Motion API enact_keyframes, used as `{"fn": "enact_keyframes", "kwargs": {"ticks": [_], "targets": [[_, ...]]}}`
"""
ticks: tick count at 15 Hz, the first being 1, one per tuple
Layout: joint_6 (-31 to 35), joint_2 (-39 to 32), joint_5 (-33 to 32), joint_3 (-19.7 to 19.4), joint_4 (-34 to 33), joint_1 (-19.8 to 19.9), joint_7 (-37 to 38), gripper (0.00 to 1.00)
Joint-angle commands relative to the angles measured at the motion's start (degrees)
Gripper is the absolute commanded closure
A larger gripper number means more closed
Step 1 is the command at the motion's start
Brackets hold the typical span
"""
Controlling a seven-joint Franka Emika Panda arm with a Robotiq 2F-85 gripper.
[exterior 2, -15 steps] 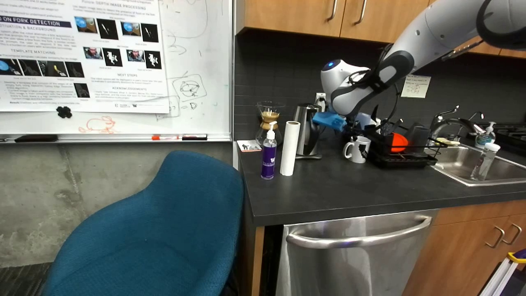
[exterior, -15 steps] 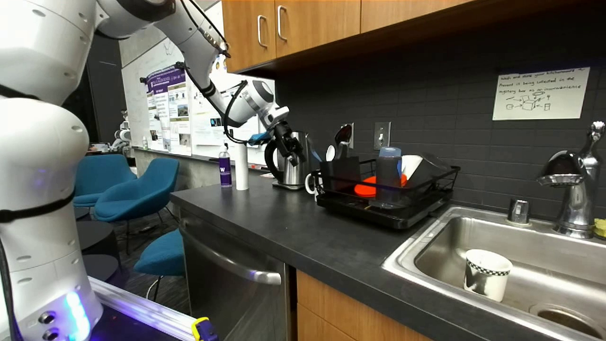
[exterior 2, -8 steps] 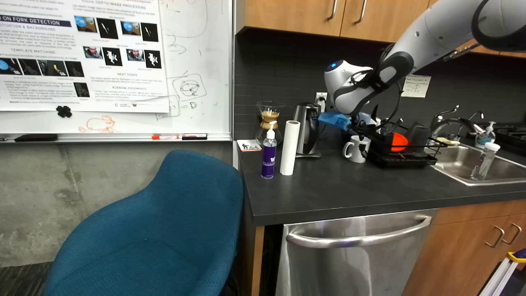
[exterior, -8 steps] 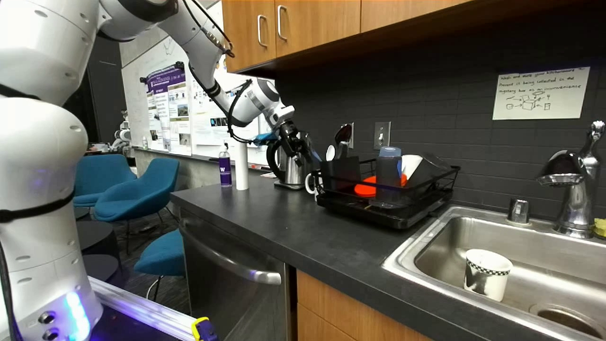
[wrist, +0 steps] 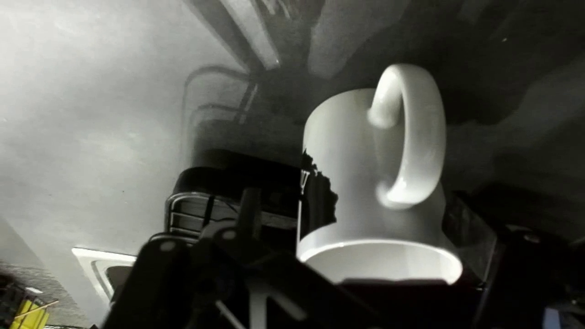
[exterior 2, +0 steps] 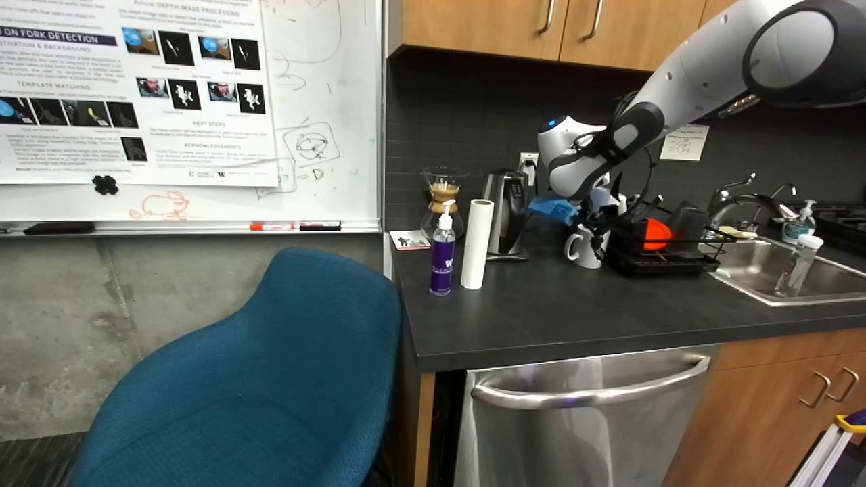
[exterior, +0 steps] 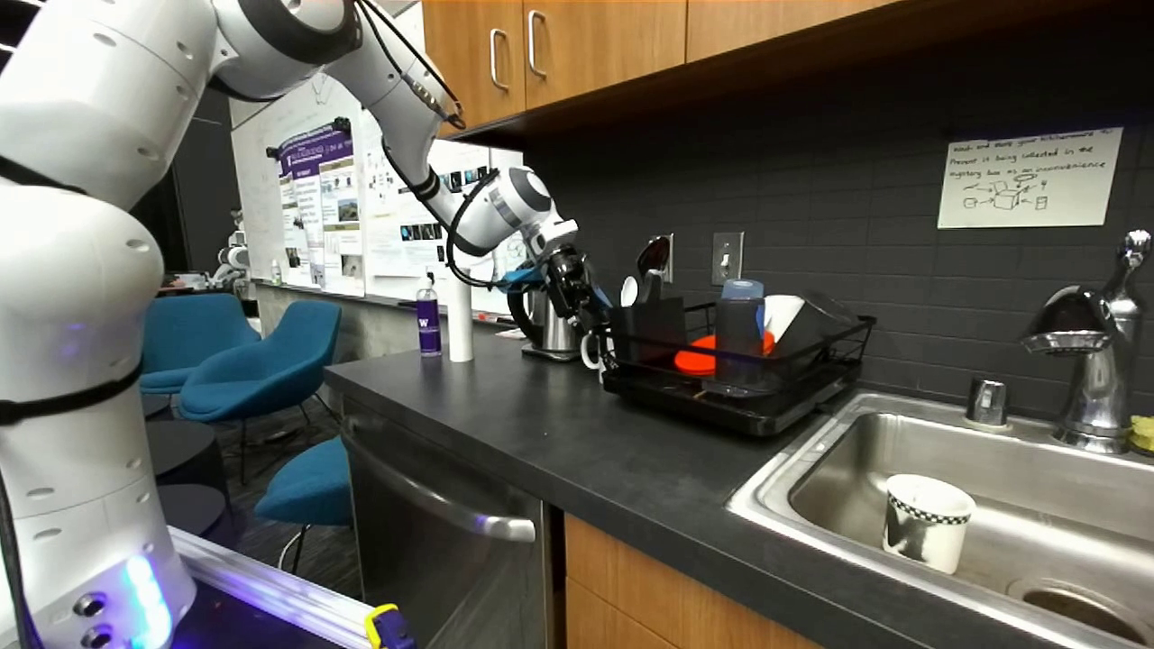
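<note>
Standing between the parted jaws of the gripper [wrist: 354, 205]: white mug [wrist: 347, 137], gloss suggesting glazed ceramic; contact with it cannot be told. Set upright on the dark countertop [exterior 2: 541, 304], just beside the black dish rack [exterior: 757, 422]. Judged stiff, moderately heavy, slick on the glaze, easily chipped. Best held across opposite walls below the rim, with the handle [wrist: 427, 137] left outside the grip. Black print [wrist: 320, 201] partly turned away, unreadable. White "W" read on the purple pump bottle [exterior 2: 442, 260]; "TEMPLATE MATCHING" on the poster [exterior 2: 139, 74]; "mystery box" on the handwritten note [exterior: 1030, 178].
</note>
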State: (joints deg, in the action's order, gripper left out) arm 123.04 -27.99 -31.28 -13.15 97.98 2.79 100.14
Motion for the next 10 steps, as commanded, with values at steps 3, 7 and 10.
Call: {"fn": "enact_keyframes", "kwargs": {"ticks": [3, 7, 10], "targets": [[-2.5, -3.3, 4.4, -0.5, -4.1, -0.4, -0.5, 0.00], [-3.7, -3.5, 5.3, -0.9, -4.6, -0.2, -0.9, 0.38], [-3.6, -3.2, 5.5, -1.1, -4.1, 0.0, -1.2, 0.62]]}}
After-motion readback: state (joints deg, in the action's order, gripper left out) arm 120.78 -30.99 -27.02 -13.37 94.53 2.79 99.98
